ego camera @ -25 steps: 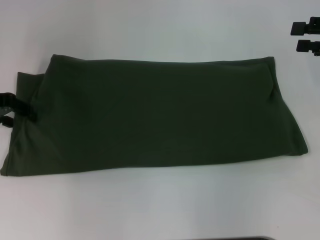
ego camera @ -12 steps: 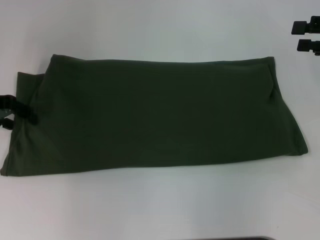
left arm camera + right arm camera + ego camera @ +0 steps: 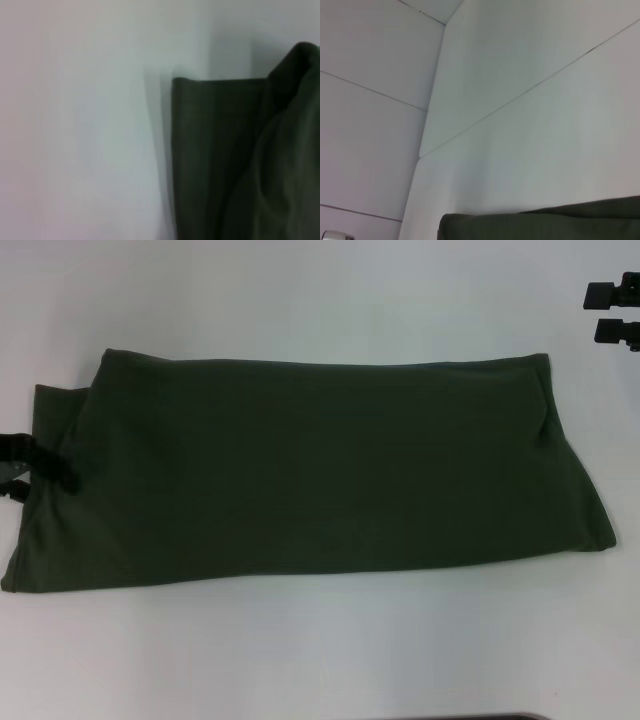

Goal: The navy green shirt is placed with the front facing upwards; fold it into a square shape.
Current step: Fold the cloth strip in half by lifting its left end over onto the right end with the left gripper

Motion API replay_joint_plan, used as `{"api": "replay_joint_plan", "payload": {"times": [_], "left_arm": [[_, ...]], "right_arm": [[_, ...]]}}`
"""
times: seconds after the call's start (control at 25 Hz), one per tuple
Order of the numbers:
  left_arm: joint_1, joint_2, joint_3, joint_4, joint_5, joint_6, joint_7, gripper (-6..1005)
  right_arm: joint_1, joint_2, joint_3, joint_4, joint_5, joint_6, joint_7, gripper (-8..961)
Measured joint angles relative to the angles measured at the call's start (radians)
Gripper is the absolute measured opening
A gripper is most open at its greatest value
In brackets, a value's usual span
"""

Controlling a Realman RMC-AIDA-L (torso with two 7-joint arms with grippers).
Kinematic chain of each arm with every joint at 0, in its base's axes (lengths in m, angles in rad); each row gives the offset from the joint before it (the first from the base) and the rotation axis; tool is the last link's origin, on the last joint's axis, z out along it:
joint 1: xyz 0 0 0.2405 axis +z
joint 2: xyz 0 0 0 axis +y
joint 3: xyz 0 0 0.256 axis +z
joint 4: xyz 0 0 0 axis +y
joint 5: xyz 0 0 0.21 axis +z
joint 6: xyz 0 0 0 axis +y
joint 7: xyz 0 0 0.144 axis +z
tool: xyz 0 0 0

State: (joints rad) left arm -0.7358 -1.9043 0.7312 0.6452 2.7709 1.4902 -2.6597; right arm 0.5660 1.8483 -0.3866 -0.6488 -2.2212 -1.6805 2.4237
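White counter (image 3: 300,290): left pincer (image 3: 30,472) pinches the long dark olive-green folded shirt's (image 3: 310,470) end; lift evenly across. Right pincer (image 3: 612,312) parked, parted, empty.

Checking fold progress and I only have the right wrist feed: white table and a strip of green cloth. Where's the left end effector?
Observer: In the head view, the left end effector is at the left end of the navy green shirt, overlapping its edge.
Operator: Shirt state?
Observer: It is folded into one long band lying across the table. No lettering shows.
Operator: And the right one?
Observer: The right end effector is off the cloth, beyond the shirt's far right corner. It is open and holding nothing.
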Motion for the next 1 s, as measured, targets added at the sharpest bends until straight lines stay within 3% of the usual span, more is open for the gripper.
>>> {"api": "replay_joint_plan", "payload": {"times": [1.0], "left_arm": [[-0.045, -0.033, -0.003, -0.017, -0.008, 0.029, 0.003, 691]], "right_arm": [[-0.006, 0.000, 0.000, 0.000, 0.000, 0.004, 0.000, 731]]}}
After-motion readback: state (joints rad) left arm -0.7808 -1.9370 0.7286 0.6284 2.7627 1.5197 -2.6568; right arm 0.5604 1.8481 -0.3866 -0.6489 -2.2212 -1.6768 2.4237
